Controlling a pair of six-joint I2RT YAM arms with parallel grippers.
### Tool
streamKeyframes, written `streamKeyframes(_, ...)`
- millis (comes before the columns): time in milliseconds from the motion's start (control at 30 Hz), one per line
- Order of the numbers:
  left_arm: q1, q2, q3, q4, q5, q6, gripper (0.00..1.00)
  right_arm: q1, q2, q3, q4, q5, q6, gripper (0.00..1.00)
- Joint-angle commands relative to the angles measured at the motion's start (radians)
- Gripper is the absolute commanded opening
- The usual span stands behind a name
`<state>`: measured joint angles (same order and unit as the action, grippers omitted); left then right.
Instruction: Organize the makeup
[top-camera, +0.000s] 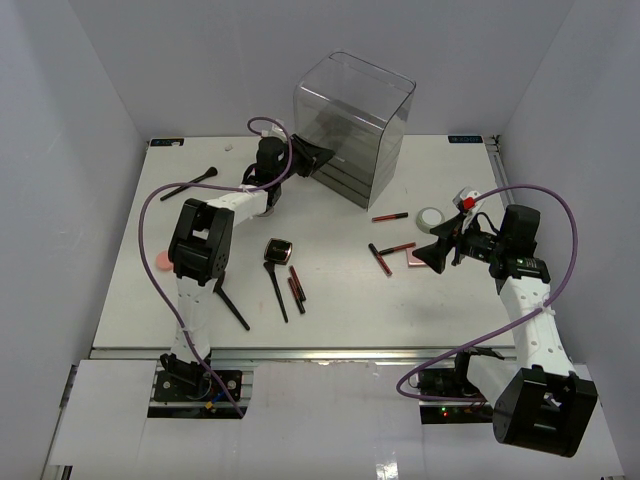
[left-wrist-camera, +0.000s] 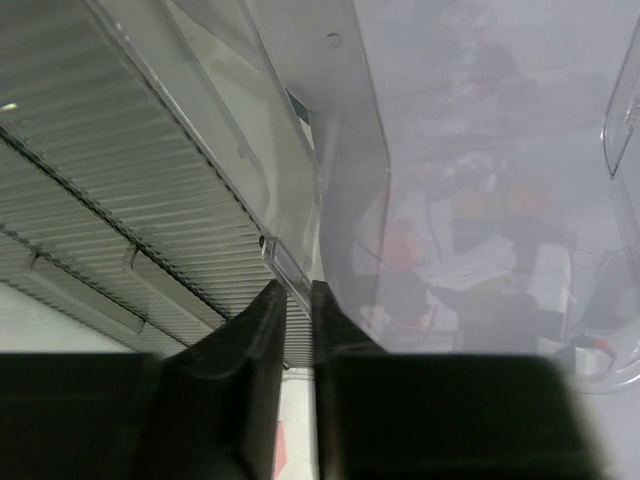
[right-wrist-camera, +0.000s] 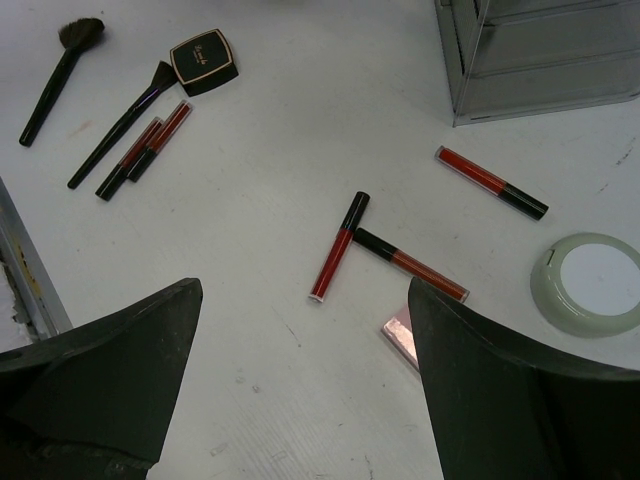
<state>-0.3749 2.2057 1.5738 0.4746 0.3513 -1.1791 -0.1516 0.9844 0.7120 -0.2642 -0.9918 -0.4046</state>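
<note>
Right tool (right-wrist-camera: 305, 290) spread wide above scattered makeup (right-wrist-camera: 415, 265).
Red-and-black sticks (right-wrist-camera: 340, 248), pink compact (right-wrist-camera: 401, 335) and white jar (right-wrist-camera: 590, 283) lie on the worktop (right-wrist-camera: 280, 130); left tool (left-wrist-camera: 295, 300) nearly together at the clear box (top-camera: 352, 125), grip unclear.

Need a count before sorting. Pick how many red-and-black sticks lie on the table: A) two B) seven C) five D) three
C: a pair of sticks lies beside the black compact, a V of two sticks sits mid-table, and a lone stick lies near the clear box.
</note>
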Motion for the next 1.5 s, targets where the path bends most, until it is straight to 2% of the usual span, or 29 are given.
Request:
streamKeyframes(0, 0.002, 0.000, 0.020, 0.036, -0.007, -0.019, 0.18, 0.004, -0.011, 0.001, 0.001, -0.027, -0.020, 0.90)
streamKeyframes(233, 0.020, -0.081, -0.084, 0.102, 0.029, -0.027, 0.07, 0.005, -0.017, -0.008, 0.020, -0.023, 0.004, 0.90)
streamKeyframes(533, 0.045, -0.251, -0.264, 0.208, 0.098, -0.048, 0.04, 0.018, -0.027, -0.025, 0.094, -0.080, 0.104, 0.90)
streamKeyframes(633, 0.047, -0.303, -0.295, 0.218, 0.117, -0.048, 0.04, 0.048, -0.014, -0.017, 0.153, -0.045, 0.194, 0.90)
streamKeyframes(833, 0.058, -0.384, -0.355, 0.243, 0.142, -0.062, 0.04, 0.137, 0.084, 0.140, 0.206, 0.028, 0.400, 0.90)
streamKeyframes(1000, 0.065, -0.429, -0.373, 0.257, 0.171, -0.090, 0.04, 0.298, 0.202, 0.329, 0.212, 0.187, 0.585, 0.90)
streamKeyframes(1200, 0.071, -0.485, -0.369, 0.237, 0.191, -0.096, 0.04, 0.400, 0.354, 0.497, 0.278, 0.264, 0.750, 0.91)
streamKeyframes(1367, 0.075, -0.501, -0.354, 0.228, 0.203, -0.110, 0.05, 0.431, 0.465, 0.585, 0.329, 0.293, 0.807, 0.99)
streamKeyframes(1433, 0.076, -0.503, -0.350, 0.225, 0.206, -0.115, 0.05, 0.435, 0.511, 0.625, 0.347, 0.279, 0.823, 0.92)
streamKeyframes(1467, 0.076, -0.505, -0.347, 0.222, 0.207, -0.116, 0.05, 0.438, 0.523, 0.641, 0.347, 0.274, 0.834, 0.91)
